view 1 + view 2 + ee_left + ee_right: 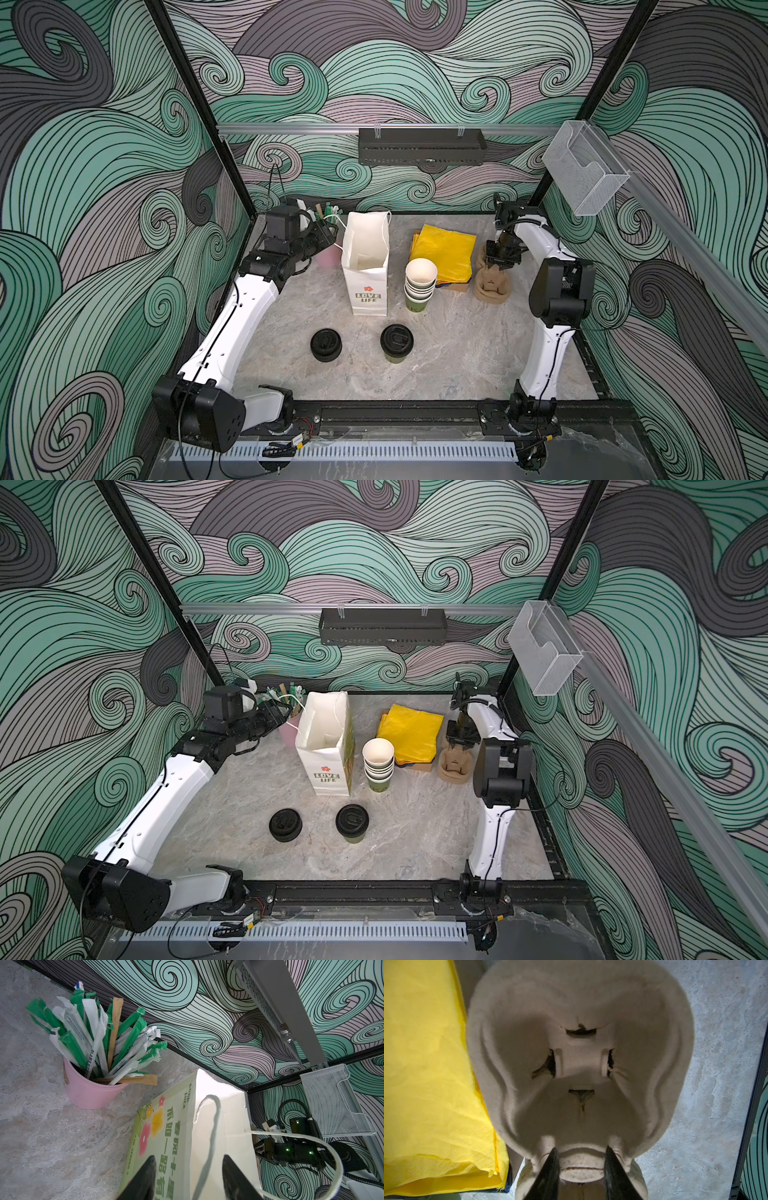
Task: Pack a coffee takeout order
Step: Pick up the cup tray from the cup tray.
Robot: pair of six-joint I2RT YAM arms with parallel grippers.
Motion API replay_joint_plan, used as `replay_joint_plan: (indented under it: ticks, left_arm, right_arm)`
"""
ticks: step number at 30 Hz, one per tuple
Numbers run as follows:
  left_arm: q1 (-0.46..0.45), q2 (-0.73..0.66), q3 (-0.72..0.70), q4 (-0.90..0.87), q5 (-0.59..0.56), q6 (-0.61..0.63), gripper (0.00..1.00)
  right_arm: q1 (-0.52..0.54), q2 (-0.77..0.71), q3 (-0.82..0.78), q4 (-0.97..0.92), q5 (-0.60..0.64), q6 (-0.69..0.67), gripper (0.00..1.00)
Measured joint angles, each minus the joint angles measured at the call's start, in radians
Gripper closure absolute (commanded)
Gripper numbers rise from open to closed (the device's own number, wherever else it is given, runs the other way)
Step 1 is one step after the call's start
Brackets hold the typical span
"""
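Front centre of the counter (457, 365): green paper cup with black lid (396, 343), upright. A squat stack of black lids (326, 345) sits to its left, apart.

Mid-counter: white paper bag (368, 303) upright, mouth open. A stack of lidless green cups (419, 282) is just beside it on the right.

Back right: yellow napkins (446, 249), with the tan pulp carrier (581, 1001) just beside them, nearer the right edge. The right gripper (581, 1169) is over the carrier, jaws part open on either side of its centre tab.

Back-left corner: pink cup of wrapped straws (91, 1093). The left gripper (189, 1178) is at the bag's rim, jaws apart, with the cord handle (212, 1136) passing loose between them.
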Motion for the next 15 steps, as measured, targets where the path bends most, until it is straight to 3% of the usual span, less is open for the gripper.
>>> replay_joint_plan:
  ticks: [15]
  left_arm:
    - [0.0,-0.01,0.0,0.0,-0.003,0.034,0.43]
  right_arm:
    - [-0.005,-0.001,0.001,-0.003,-0.004,0.0,0.67]
